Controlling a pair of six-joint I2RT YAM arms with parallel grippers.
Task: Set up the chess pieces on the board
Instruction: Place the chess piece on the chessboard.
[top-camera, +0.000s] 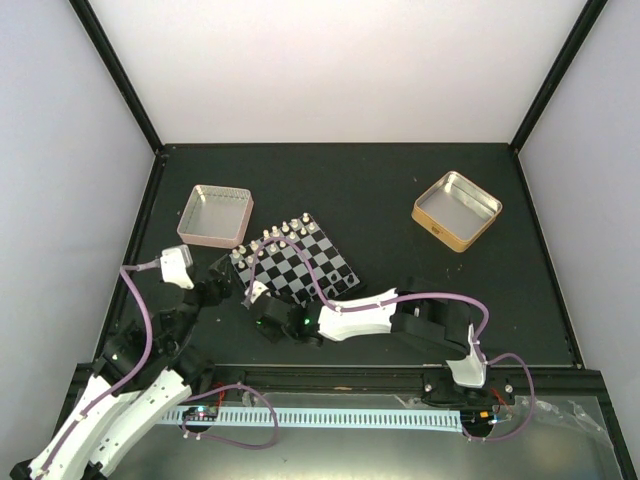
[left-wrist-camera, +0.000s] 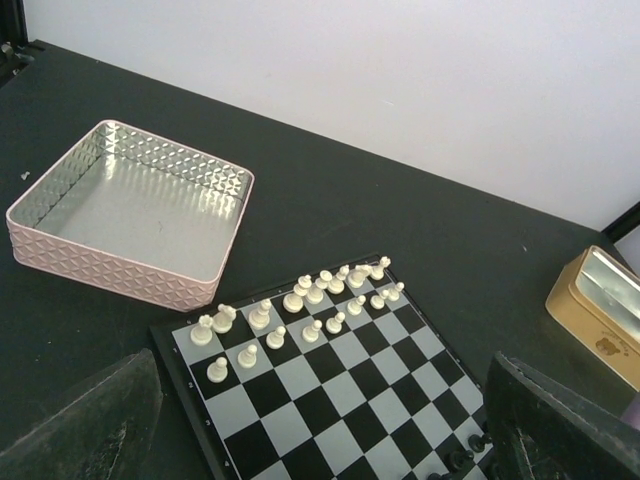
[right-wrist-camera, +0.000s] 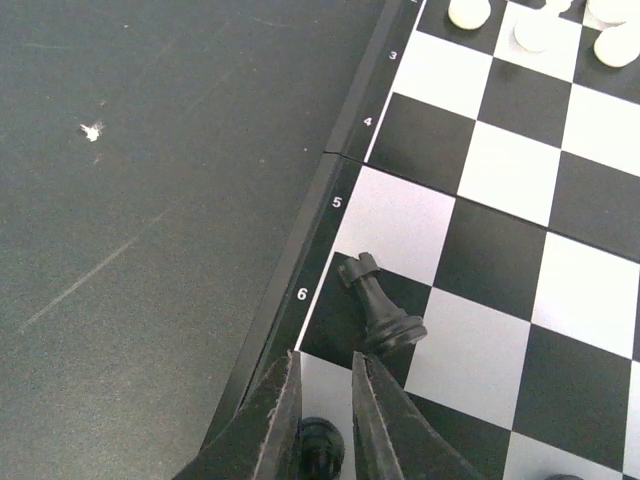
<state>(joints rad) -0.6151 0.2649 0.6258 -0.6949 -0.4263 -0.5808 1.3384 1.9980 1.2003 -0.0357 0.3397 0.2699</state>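
The board (top-camera: 300, 262) lies angled at the table's middle left. Pale chess pieces (left-wrist-camera: 300, 300) stand in two rows along its far edge, and a few black ones (left-wrist-camera: 460, 458) stand at its near right corner. My right gripper (right-wrist-camera: 322, 400) is over the board's edge by row 7, its fingers (right-wrist-camera: 285, 410) closed narrowly around an upright black pawn (right-wrist-camera: 320, 445). A black rook (right-wrist-camera: 380, 305) lies tipped over on the row 6 square just beyond the fingertips. My left gripper (left-wrist-camera: 330, 440) hangs open and empty over the board's near left side.
An empty pink tin (top-camera: 215, 215) stands just left of the board. An open gold tin (top-camera: 457, 208) stands at the back right. The right arm (top-camera: 360, 315) stretches across the table in front of the board. Walls border the table's left and right edges.
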